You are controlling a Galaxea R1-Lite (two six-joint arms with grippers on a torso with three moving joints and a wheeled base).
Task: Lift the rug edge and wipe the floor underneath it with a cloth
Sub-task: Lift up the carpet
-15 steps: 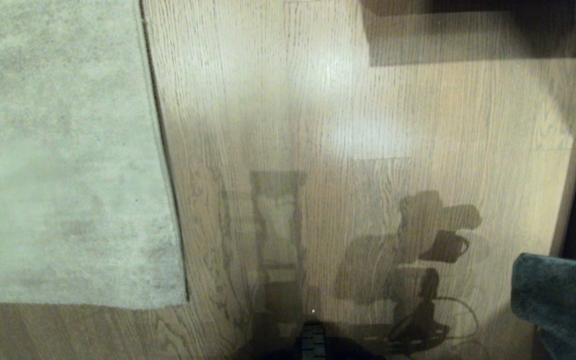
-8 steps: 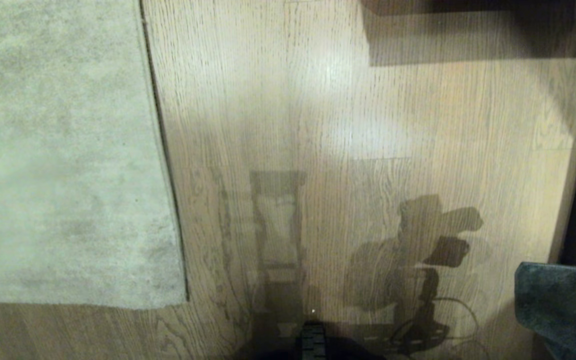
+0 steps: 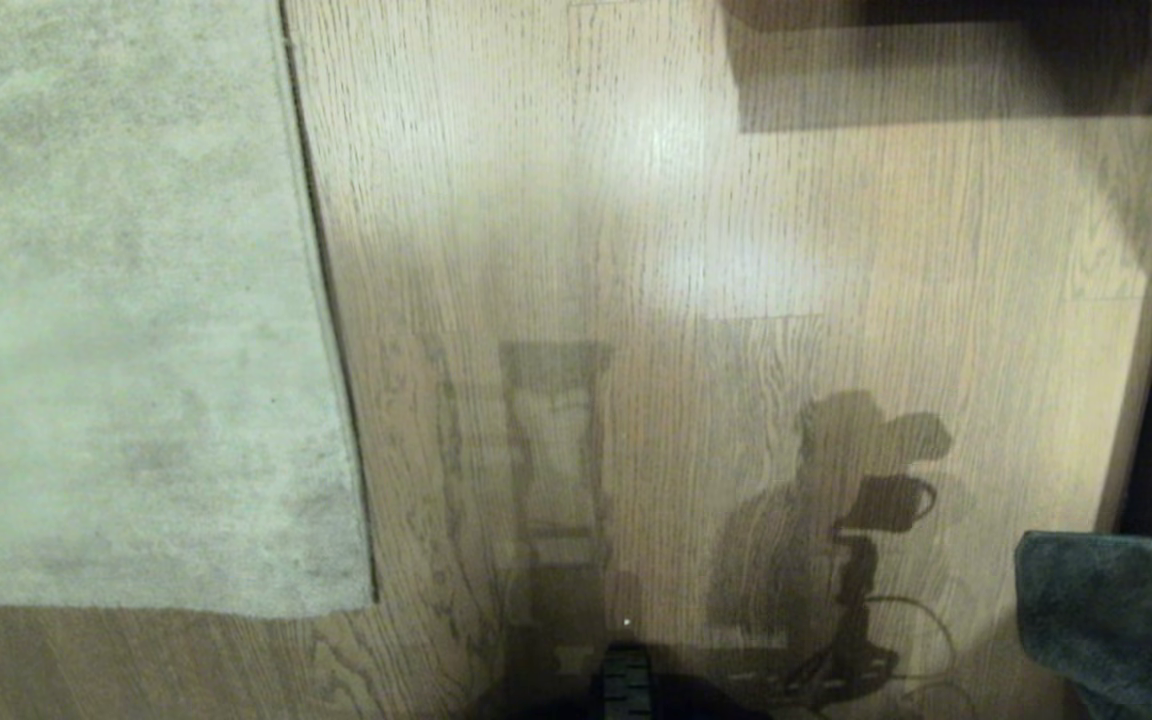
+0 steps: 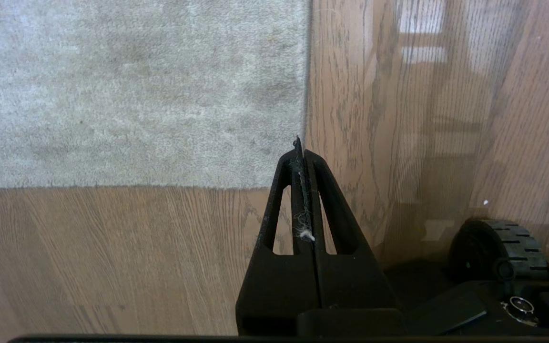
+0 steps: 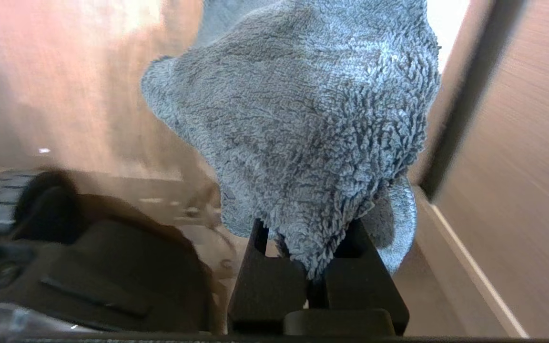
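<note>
The right gripper (image 5: 310,257) is clamped on the cloth (image 5: 303,119), held above the floor (image 3: 736,250) at its near right. The left gripper (image 4: 301,147), fingers pressed together and empty, hangs by the rug edge (image 3: 326,300), whose square corner lies flat, farther left

rug edge (image 3: 321,300): short matt pile | floor (image 3: 636,200): sheeny wood-grain planks | cloth (image 5: 303,119): shaggy terry

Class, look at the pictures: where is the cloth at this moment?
The cloth sits at the head view's lower right corner, clamped in the right pincer, above the floor and far from the rug edge.
</note>
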